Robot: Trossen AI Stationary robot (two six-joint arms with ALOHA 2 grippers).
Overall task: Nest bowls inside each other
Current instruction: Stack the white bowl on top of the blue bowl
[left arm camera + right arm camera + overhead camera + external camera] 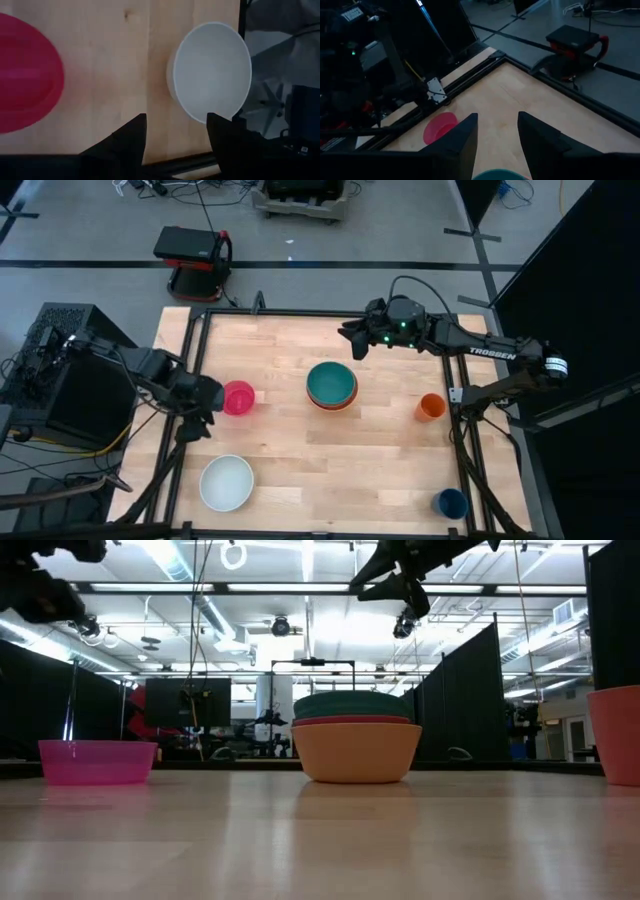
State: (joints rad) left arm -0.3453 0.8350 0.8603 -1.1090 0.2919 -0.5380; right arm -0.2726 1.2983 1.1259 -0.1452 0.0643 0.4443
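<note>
Teal bowl (331,382) sits nested in the red-orange (352,721) and yellow-orange (355,750) bowls mid-counter (380,450). Pink bowl (238,396) lies beside the left gripper (207,402); white bowl (226,482) nearer the front. Right gripper (352,340) hovers behind the stack. Both jaws part-open, empty.

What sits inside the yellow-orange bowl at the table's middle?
Inside the yellow-orange bowl sits the red-orange bowl, with the teal green bowl nested on top. Only their rims show; their lower parts are covered.

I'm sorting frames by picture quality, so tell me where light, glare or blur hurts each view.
High view: even light, all sharp. Low view: ceiling lights glare behind the stacked bowls, whose near sides are dimmer. Left wrist view: the pink bowl is soft-edged, the white bowl crisper. Right wrist view: dim, its left side nearly black.
</note>
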